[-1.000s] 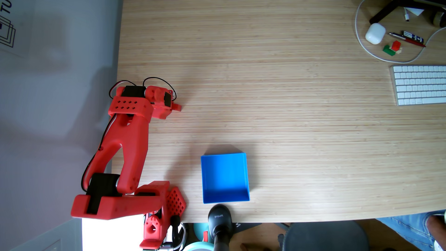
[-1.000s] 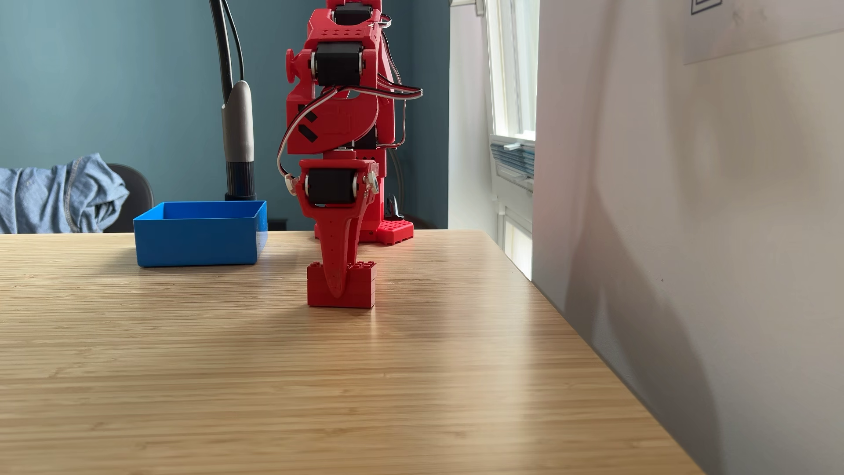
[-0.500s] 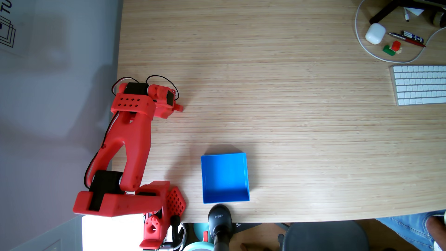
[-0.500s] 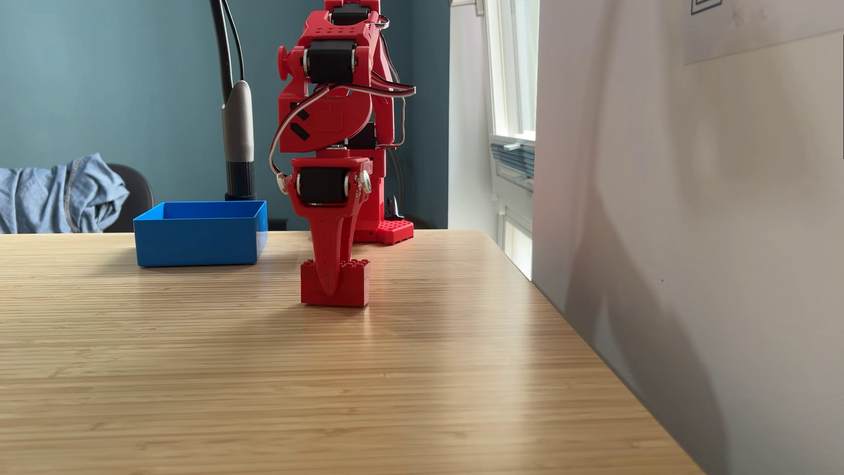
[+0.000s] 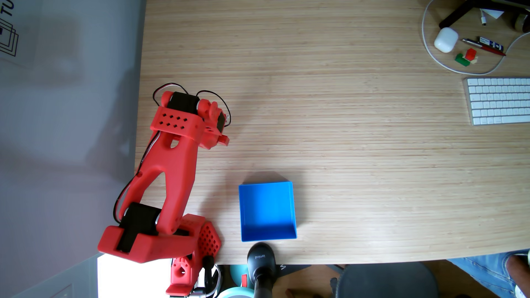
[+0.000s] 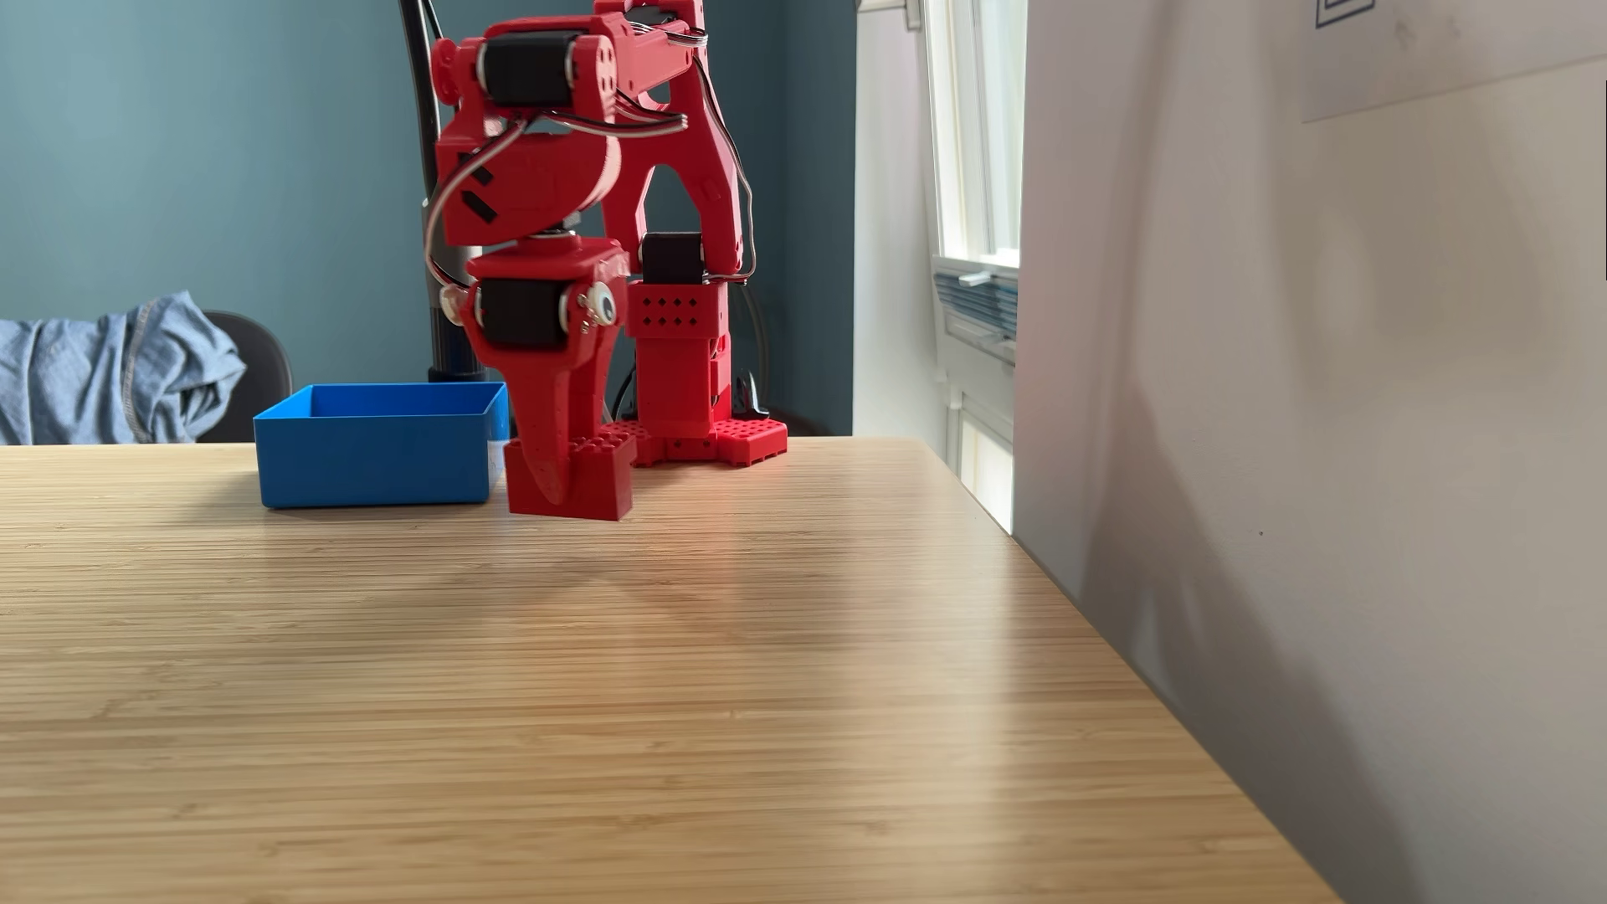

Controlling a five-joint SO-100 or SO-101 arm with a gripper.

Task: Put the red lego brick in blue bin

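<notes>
Gripper: we see the gripper pointing down, its jaws pinching the brick.
Brick: we find it lifted clear of the table, just beside the bin in a fixed view.
Bin: we see it open-topped on the table, near the arm's base.

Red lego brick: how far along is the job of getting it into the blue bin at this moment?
Done: the gripper is shut on the red lego brick, which hangs clear of the table, its shadow lying below it. In hand: carrying it; in the side-on fixed view it is beside the blue bin. Left: the bin is empty from above, so the brick must go over the rim and be released.
</notes>
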